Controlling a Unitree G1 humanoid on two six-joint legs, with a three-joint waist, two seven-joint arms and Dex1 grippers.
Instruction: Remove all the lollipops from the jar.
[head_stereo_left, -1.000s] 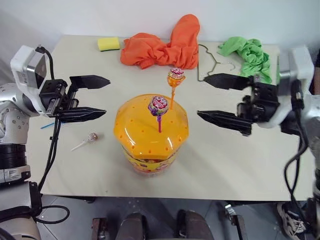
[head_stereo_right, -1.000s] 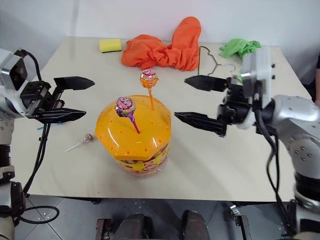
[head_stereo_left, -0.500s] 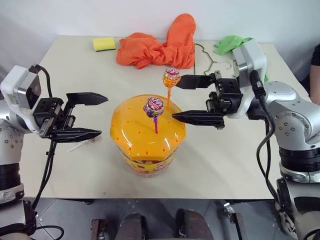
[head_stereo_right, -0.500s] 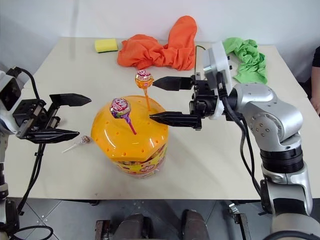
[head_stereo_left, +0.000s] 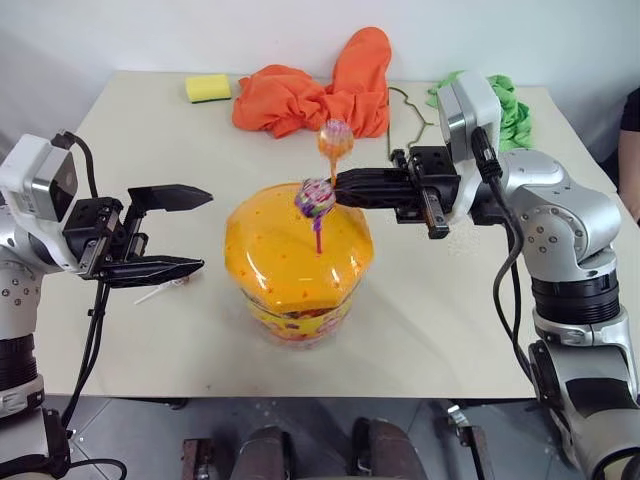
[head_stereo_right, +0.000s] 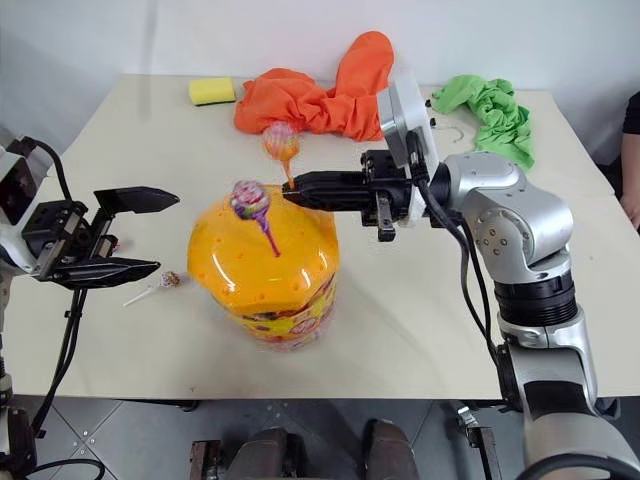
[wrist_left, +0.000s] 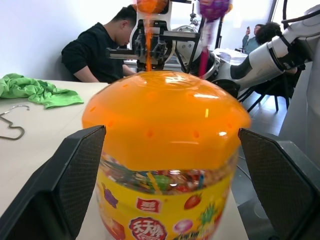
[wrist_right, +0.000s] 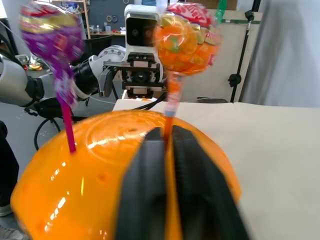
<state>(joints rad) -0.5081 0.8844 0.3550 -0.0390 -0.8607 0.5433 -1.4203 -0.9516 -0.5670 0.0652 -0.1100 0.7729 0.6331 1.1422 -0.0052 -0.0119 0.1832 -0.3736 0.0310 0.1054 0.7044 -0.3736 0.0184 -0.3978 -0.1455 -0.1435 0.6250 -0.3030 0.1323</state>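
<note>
The jar (head_stereo_left: 298, 262), a translucent orange tub with a holed dome, stands in the middle of the table. Two lollipops stick up from its top: an orange one (head_stereo_left: 336, 140) on an orange stick and a purple one (head_stereo_left: 315, 198) on a red stick. My right gripper (head_stereo_left: 341, 187) reaches in level from the right and is shut on the orange lollipop's stick (wrist_right: 168, 131) just above the dome. My left gripper (head_stereo_left: 203, 231) hangs open to the left of the jar, apart from it. A third lollipop (head_stereo_right: 173, 279) with a white stick lies on the table beside the left gripper.
At the table's back lie an orange cloth (head_stereo_left: 320, 85), a yellow sponge (head_stereo_left: 208, 87), a green cloth (head_stereo_left: 512, 100) and a wire hanger (head_stereo_left: 412, 122). A person's sleeve (head_stereo_left: 631, 120) shows at the right edge. People sit beyond the table (wrist_left: 102, 47).
My right gripper came in from the right and closed on the orange lollipop's stick. The left gripper stayed open and drew back slightly early on.
</note>
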